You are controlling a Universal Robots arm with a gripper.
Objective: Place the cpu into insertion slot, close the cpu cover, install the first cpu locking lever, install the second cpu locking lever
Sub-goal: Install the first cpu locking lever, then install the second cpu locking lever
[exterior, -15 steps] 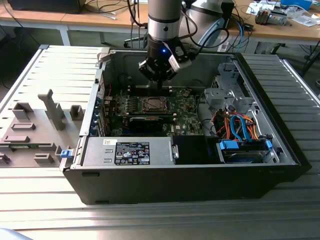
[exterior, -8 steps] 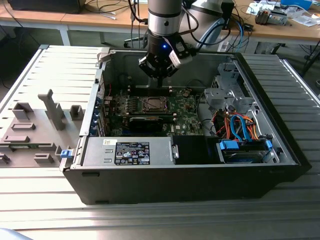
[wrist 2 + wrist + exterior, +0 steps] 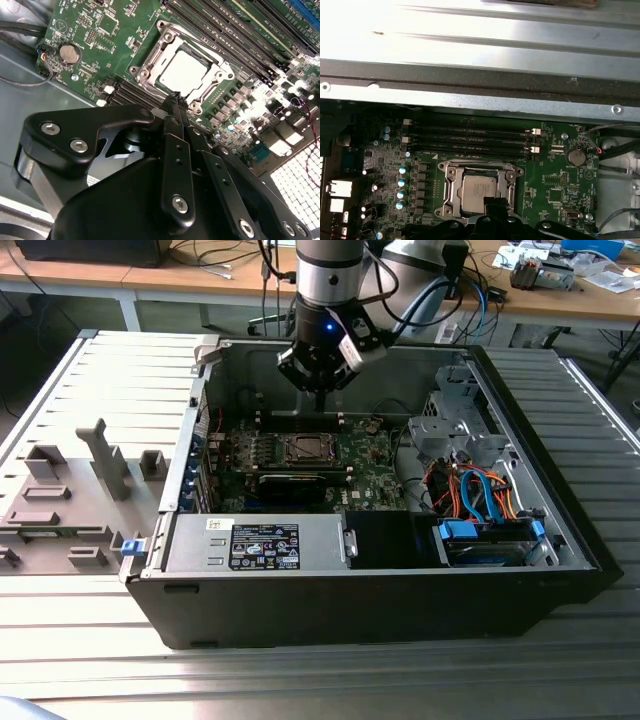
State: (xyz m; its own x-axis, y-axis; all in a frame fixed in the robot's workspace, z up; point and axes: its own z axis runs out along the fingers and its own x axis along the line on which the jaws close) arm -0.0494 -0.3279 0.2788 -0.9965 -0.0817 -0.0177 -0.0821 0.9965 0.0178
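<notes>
The cpu [image 3: 185, 72] [image 3: 479, 189], a silvery square chip, lies in the insertion slot [image 3: 305, 448] on the green board inside the open computer case. The cpu cover [image 3: 150, 55] [image 3: 449, 192], a silvery frame, lies flat around it with the chip showing through its window. I cannot make out how the locking levers stand. My gripper [image 3: 320, 402] [image 3: 177, 100] [image 3: 495, 205] hangs above the socket, its thin black fingers pressed together and shut on nothing. The fingertips sit over the socket's edge, by one corner of the chip.
Long black memory slots [image 3: 470, 140] run beside the socket, and a coin battery [image 3: 69, 52] sits on the board. A power supply [image 3: 255, 543] and a drive bay with blue and orange cables [image 3: 480, 495] fill the case's near side. Grey fixtures [image 3: 60, 500] stand at the exterior view's left.
</notes>
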